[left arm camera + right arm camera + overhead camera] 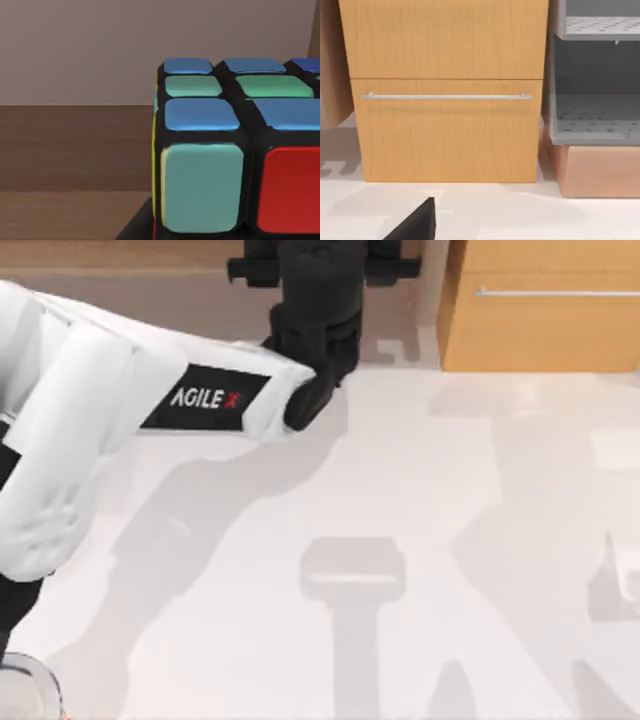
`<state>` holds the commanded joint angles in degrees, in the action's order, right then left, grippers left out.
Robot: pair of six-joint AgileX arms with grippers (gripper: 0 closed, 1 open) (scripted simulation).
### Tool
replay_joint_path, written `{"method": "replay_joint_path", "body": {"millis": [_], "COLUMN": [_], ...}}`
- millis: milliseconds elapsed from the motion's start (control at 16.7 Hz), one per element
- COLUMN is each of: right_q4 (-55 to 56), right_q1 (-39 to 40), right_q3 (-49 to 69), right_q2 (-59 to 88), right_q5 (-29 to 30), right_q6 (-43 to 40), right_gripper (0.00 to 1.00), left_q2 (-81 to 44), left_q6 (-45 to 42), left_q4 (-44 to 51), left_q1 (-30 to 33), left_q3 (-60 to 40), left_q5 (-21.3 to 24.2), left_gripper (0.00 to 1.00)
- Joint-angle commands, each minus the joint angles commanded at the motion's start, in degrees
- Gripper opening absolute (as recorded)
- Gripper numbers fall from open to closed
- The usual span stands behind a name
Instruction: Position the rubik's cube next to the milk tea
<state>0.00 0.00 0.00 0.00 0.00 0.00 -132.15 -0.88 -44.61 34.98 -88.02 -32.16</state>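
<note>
The rubik's cube [235,150] sits very close to the lens. Its top face carries blue and green stickers; the near face shows a pale teal square and a red one on a black grid. Behind it stand a brown wooden panel [75,145] and a plain greyish wall [100,45].

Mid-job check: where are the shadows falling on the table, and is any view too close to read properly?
Top view: soft grey arm shadows cross the white table, one blocky patch near centre. Left wrist view: the rubik's cube sits very close and runs off the edge, its stickers evenly lit. Right wrist view: faint shadows lie before the wooden drawer.
</note>
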Motion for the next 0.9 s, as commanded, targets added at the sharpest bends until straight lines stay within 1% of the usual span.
{"method": "replay_joint_path", "body": {"millis": [300,480,660,900], "right_q4": [0.0,0.0,0.0,0.0], "right_q1": [0.0,0.0,0.0,0.0], "right_q3": [0.0,0.0,0.0,0.0], "right_q2": [0.0,0.0,0.0,0.0], "right_q5": [0.0,0.0,0.0,0.0], "right_q6": [0.0,0.0,0.0,0.0], "right_gripper": [1.0,1.0,1.0,1.0], "left_q2": [0.22,3.71,11.41,25.21], "left_q6": [-0.11,-0.65,-2.11,-5.65], "left_q4": [-0.12,3.39,12.22,30.26], "left_q1": [0.15,-0.81,-5.07,-15.71], "left_q3": [0.23,1.17,4.87,13.02], "left_q5": [-0.05,0.25,0.88,3.44], "left_gripper": [0.0,0.0,0.0,0.0]}}
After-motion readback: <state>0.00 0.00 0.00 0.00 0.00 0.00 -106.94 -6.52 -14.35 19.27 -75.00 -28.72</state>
